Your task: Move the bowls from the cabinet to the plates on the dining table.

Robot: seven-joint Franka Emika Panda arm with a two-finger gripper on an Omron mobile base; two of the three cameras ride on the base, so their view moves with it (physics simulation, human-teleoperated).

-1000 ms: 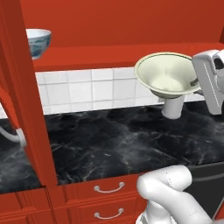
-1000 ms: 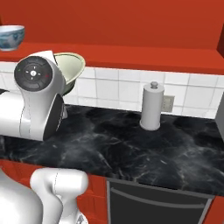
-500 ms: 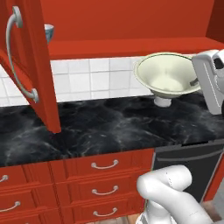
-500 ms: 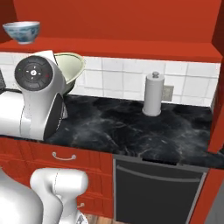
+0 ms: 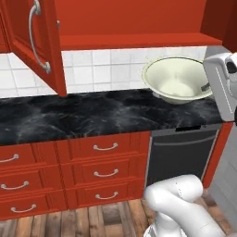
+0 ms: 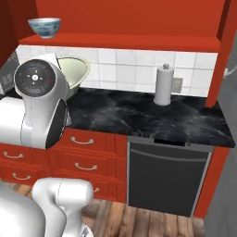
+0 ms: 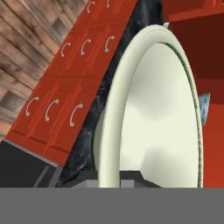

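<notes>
Gripper (image 7: pixel 109 177) clamped on the rim of the cream bowl (image 7: pixel 153 113), fingertips pinching the wall at the bottom centre of the hand view. Held roughly upright, mouth facing up. Seen at right of the left base view (image 5: pixel 178 81), in the air above the black marble counter (image 5: pixel 83 113), touching nothing but the fingers. Carried clear of the worktop, presumably for transport to the dining table.

Farther out, second bowl, white with blue tint (image 6: pixel 44 27), upright on the cabinet shelf (image 6: pixel 120 41) at upper left of the right base view, waiting its turn. Open cabinet door (image 5: pixel 39 41) at upper left of the left base view, left swung out for access.

Two bowls counted: one in the grip, one on the shelf. One paper towel roll (image 6: pixel 163 85) against the tiles, centre right. One dark dishwasher front (image 6: pixel 166 178) below.
</notes>
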